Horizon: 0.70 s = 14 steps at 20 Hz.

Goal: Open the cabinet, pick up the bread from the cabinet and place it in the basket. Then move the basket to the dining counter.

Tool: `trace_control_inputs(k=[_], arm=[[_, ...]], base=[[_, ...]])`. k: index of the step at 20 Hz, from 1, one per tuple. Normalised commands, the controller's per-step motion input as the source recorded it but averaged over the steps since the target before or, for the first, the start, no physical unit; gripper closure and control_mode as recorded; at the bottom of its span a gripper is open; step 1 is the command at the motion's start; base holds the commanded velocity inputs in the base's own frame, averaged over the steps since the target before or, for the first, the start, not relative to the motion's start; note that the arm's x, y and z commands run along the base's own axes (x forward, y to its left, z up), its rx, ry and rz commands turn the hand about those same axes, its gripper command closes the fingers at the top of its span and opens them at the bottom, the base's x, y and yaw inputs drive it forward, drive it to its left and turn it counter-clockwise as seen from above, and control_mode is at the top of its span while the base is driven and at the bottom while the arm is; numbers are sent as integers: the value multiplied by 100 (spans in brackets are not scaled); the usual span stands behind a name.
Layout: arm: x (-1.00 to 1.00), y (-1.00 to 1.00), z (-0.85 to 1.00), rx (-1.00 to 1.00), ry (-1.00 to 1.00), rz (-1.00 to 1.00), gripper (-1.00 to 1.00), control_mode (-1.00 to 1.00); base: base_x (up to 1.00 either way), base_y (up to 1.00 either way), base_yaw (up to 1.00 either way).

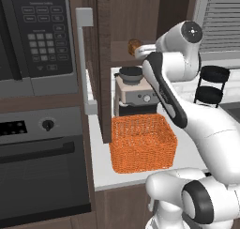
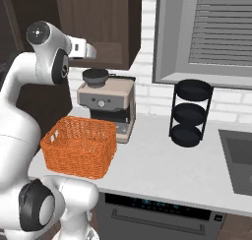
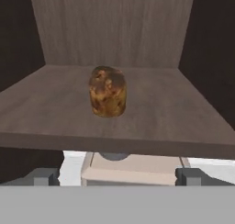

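The cabinet (image 2: 106, 17) stands open, its door (image 1: 101, 59) swung out edge-on with the grey bar handle (image 1: 83, 59) facing me. The bread (image 3: 108, 91), a small golden-brown loaf, sits alone on the cabinet shelf (image 3: 174, 117); the same bread (image 1: 134, 46) peeks out past the arm. My gripper (image 3: 117, 176) hovers just in front of the shelf edge, aimed at the bread, open and empty, a short way from touching it. The orange basket (image 1: 143, 141) rests on the worktop below, in front of the coffee machine (image 1: 135, 89). The dining counter is out of view.
A black microwave (image 1: 37, 35) and oven (image 1: 42, 162) stand left of the open door. On the white worktop (image 2: 162, 170) a black three-tier rack (image 2: 191, 113) stands right of the coffee machine, with a sink (image 2: 238, 158) at far right under the window blinds (image 2: 216, 27).
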Motion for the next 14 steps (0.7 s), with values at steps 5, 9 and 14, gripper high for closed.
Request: trace_control_inputs(k=[5, 9, 14], arm=[[52, 3, 0, 2, 0, 1, -100, -100], [51, 10, 0, 0, 0, 0, -100, -100], [39, 18, 0, 0, 0, 0, -100, -100]], base=[[0, 0, 0], [0, 0, 0], [0, 0, 0]])
